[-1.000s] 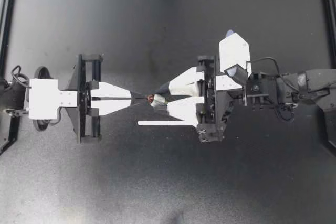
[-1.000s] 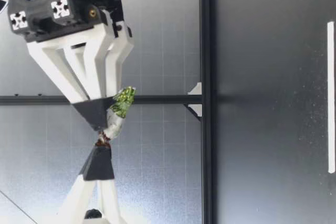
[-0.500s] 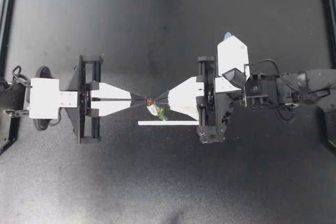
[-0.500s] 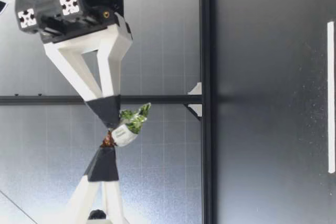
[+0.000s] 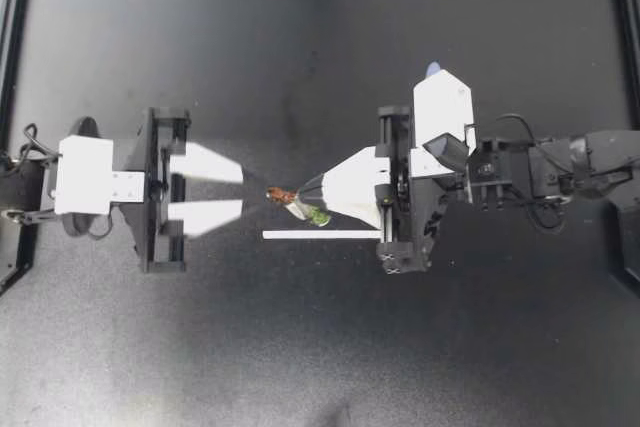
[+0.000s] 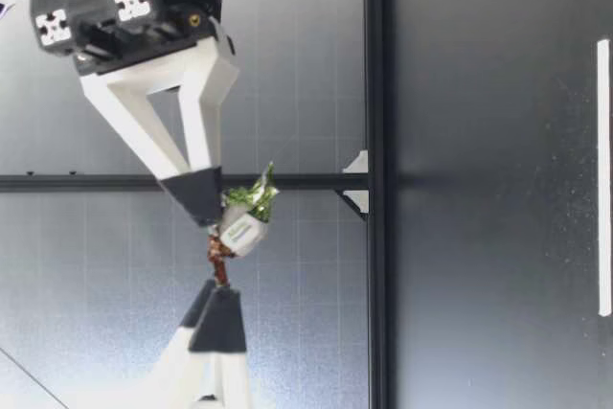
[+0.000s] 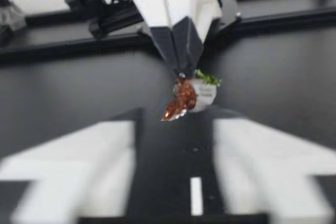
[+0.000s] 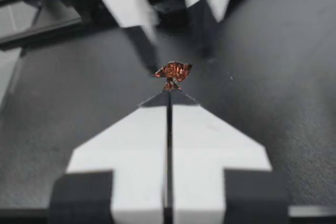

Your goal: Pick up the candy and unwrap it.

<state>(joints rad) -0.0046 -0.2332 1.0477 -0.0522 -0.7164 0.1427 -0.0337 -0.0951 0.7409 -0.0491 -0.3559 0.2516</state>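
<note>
Well, my right gripper (image 5: 308,192) was pinched tight on the candy (image 5: 296,203), holding it clear above the table (image 5: 300,347) (the brown twisted end pointed toward my other arm). My left gripper (image 5: 243,191) stood with its fingers spread apart, near the candy but not touching it.

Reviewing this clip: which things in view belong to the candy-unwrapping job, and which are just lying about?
Part of the job:
candy, held above the table
right gripper, shut on the candy
left gripper, open, apart from the candy

Lying about:
white strip, flat on the table
</note>
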